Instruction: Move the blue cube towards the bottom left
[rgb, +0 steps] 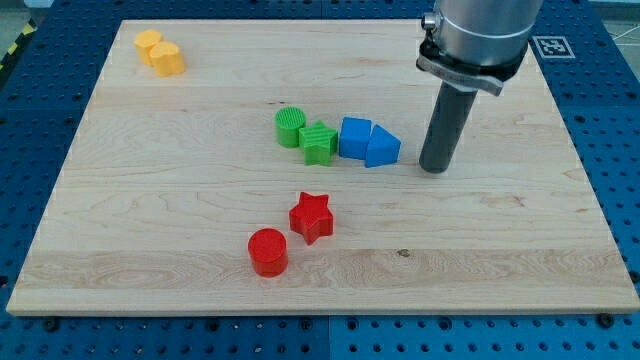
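Observation:
The blue cube (354, 137) sits near the middle of the wooden board (150, 230), touching a blue triangular block (382, 147) on its right and a green star-shaped block (318, 142) on its left. My tip (434, 168) rests on the board to the right of the blue triangular block, a short gap away from it. The dark rod rises to the silver arm at the view's top right.
A green cylinder (290, 127) stands left of the green star-shaped block. A red star (311, 216) and a red cylinder (268, 251) lie lower in the middle. Two yellow blocks (160, 53) sit at the top left. Blue perforated table surrounds the board.

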